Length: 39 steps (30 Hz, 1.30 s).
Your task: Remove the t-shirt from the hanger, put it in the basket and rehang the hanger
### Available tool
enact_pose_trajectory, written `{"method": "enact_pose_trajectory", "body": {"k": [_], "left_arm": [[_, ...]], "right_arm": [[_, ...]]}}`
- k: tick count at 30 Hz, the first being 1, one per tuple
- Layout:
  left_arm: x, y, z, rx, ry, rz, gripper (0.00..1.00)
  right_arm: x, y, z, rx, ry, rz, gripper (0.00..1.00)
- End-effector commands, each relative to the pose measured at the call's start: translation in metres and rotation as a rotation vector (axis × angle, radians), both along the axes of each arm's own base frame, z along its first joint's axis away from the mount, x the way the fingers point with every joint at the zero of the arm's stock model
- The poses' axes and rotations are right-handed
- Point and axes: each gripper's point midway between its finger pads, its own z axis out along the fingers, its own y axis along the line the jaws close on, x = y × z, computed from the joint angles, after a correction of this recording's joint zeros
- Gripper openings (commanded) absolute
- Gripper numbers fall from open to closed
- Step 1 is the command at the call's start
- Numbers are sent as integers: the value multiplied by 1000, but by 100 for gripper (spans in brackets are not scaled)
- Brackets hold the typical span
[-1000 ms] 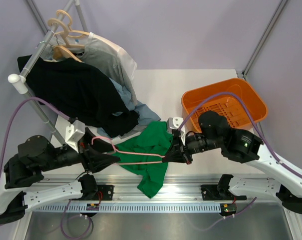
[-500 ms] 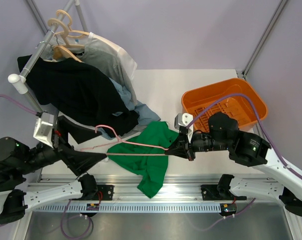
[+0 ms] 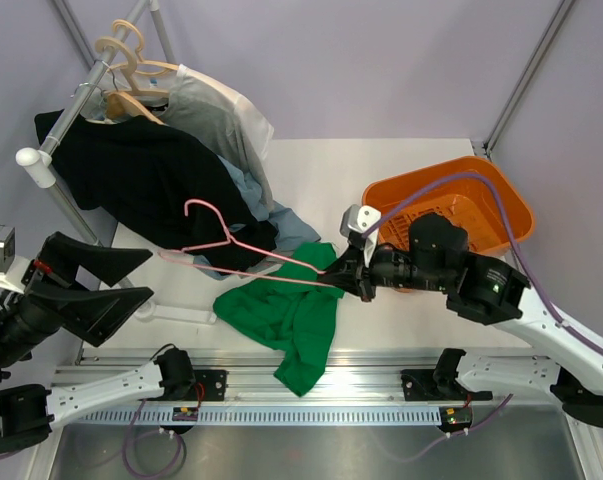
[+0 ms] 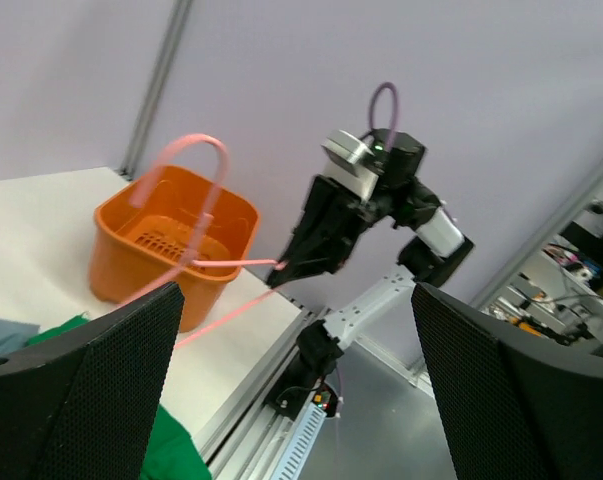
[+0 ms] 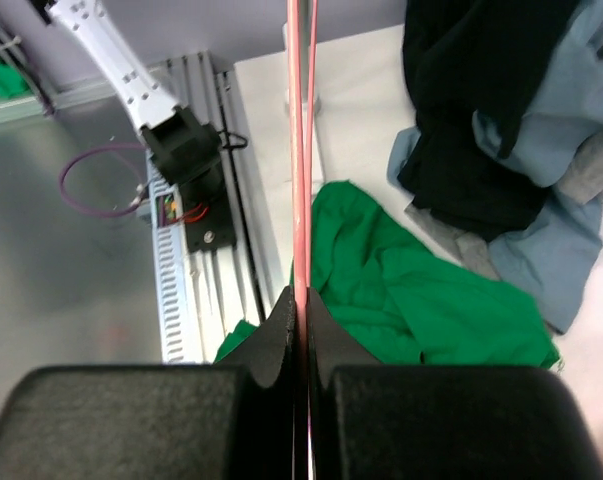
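Left claw: jaws spread wide, gripping nothing; over the left edge of the table, well apart from the hanger.
Right claw: pinched tight on the hanger's wire at its right corner; in the right wrist view, both pink wires run straight out from between the closed fingertips.
Hanger: thin pink wire, held up off the table, reaching leftward from the right claw; hook at the middle, in front of the black shirt; nothing hanging on it.
T-shirt: bright green, off the hanger, crumpled in a heap on the table near the front edge; one fold drooping over that edge onto the rail; upper edge just below the held corner of the hanger.
Basket: orange, on the right of the table, behind the right arm.
Rack: at the back left, carrying a black shirt, grey-white shirts and wooden hangers.
Blue garment: pale, trailing from the rack onto the table, just behind the t-shirt.
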Motion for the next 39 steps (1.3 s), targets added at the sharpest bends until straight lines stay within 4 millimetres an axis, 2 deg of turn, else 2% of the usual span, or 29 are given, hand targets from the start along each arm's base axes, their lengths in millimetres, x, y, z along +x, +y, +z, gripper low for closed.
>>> {"method": "enact_pose_trajectory", "body": {"k": [1, 2, 5, 6, 7, 8, 10, 13, 18, 22, 24, 25, 28, 32, 33, 34, 39], "left_arm": [[-24, -8, 26, -47, -67, -135, 99], [-37, -14, 27, -23, -107, -213, 99], [-46, -26, 28, 17, -130, -283, 99], [-48, -27, 28, 19, -129, -293, 99], [-47, -27, 29, 17, -128, -292, 99], [-48, -25, 31, 9, -129, -293, 99], [-49, -24, 34, 1, -122, -293, 99], [-52, -22, 43, -22, -113, -304, 99], [-55, -20, 57, -41, -125, -320, 99], [-53, -20, 56, -41, -113, -307, 99], [-51, -20, 54, -38, -113, -302, 99], [-51, -21, 53, -36, -113, -302, 99], [-50, -23, 49, -22, -121, -300, 99], [-48, -25, 47, -11, -130, -292, 99], [-48, -26, 47, -9, -132, -293, 99], [-48, -26, 47, -7, -136, -294, 99], [-48, -26, 44, -2, -139, -289, 99]], "right_arm": [[23, 12, 60, 145, -115, -72, 0], [29, 21, 62, 145, -110, -77, 0], [38, 39, 77, 160, -105, -76, 0], [40, 45, 81, 166, -103, -72, 0], [42, 48, 94, 190, -110, -73, 0], [48, 59, 91, 182, -102, -72, 0], [53, 68, 104, 214, -114, -74, 0], [68, 91, 108, 203, -118, -79, 0], [93, 118, 119, 206, -152, -117, 0], [119, 147, 115, 190, -153, -158, 0], [129, 153, 119, 198, -156, -194, 0], [134, 162, 111, 191, -146, -192, 0], [137, 175, 120, 253, -168, -175, 0], [148, 192, 117, 259, -166, -168, 0], [147, 193, 126, 276, -173, -157, 0], [154, 203, 110, 242, -156, -158, 0], [169, 222, 83, 208, -152, -161, 0]]}}
